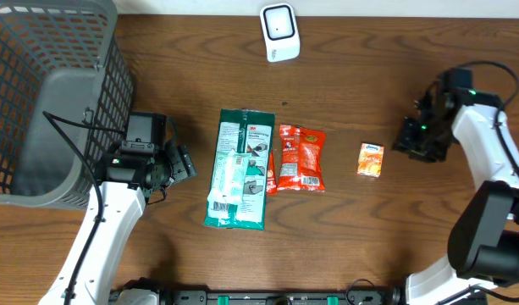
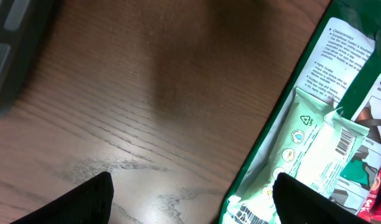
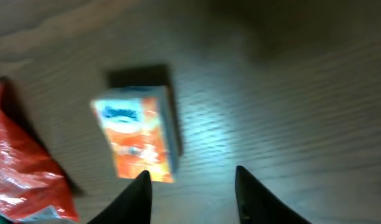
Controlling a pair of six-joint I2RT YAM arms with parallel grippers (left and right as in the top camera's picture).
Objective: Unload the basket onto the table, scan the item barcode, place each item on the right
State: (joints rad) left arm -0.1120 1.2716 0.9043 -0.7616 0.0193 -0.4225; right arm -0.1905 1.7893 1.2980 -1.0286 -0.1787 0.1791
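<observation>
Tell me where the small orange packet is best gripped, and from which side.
Probably across its two long edges, near the middle, coming straight down from above with the right gripper. The small orange packet lies flat and alone, apart from the red snack bag, with bare table along both long edges, and it looks thick enough to pinch.

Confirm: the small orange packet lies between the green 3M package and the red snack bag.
Wrong. The overhead view shows the small orange packet right of the red snack bag, not between it and the green 3M package.
</observation>
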